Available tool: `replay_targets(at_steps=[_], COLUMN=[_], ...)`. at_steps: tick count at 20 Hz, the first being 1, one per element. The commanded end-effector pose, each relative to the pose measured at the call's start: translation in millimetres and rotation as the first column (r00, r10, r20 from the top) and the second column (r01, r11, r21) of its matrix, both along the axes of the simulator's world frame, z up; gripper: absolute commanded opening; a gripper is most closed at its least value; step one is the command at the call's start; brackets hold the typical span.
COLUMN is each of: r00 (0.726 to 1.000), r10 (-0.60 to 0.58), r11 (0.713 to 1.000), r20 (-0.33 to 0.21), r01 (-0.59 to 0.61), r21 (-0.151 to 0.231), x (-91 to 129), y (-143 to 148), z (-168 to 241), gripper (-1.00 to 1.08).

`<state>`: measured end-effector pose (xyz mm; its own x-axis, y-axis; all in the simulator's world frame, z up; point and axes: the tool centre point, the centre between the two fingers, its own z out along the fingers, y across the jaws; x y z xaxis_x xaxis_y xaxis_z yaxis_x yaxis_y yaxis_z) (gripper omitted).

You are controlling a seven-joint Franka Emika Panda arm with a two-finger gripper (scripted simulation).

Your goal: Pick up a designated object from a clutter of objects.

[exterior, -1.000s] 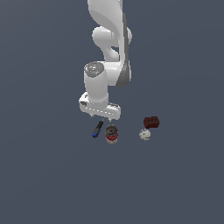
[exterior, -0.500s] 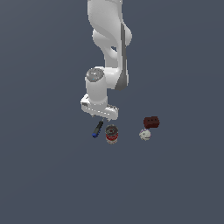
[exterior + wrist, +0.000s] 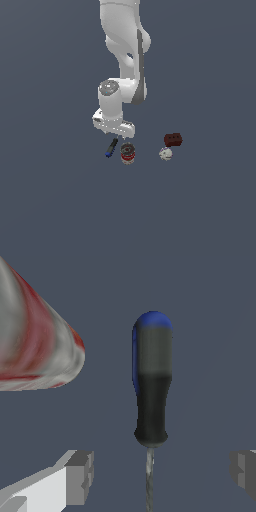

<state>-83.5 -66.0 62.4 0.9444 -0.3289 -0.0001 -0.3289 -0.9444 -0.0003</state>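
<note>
Straddling the screwdriver (image 3: 151, 386) with jaws apart and nothing gripped, the gripper (image 3: 162, 476) hangs right over it, so closing and lifting remain, while beyond the screwdriver lie the can (image 3: 127, 153) just beside it, then the ball (image 3: 165, 154) and block (image 3: 173, 139); no containers appear.

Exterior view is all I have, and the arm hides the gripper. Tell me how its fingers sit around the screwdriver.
Observer: In the wrist view the fingers are spread, one on each side of the screwdriver, touching nothing.
Operator: Say which part lies between them.
Observer: The thin grey shaft, just past the black end of the handle.
Operator: Report anything crowding it.
Observer: The can sits beside the handle with a visible gap.
</note>
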Motion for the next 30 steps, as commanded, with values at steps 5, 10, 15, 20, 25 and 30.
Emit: replay_targets(at_steps=[5,10,15,20,25,30], r00=[1.0,1.0,1.0,1.0,1.0,1.0], r10=[-0.001,-0.001,-0.001,-0.001,-0.001,-0.001], r11=[1.0,1.0,1.0,1.0,1.0,1.0], r20=[0.0,0.0,0.0,0.0,0.0,0.0], r01=[0.001,0.001,0.001,0.001,0.001,0.001], r21=[0.0,0.0,0.0,0.0,0.0,0.0], x=[-1,-1,-1,-1,-2,-3], y=[0,0,0,0,0,3], z=[-25,-41,-45,-45,-45,-40], gripper=[1.0,1.0,-1.0,-1.0,-1.0,-1.0])
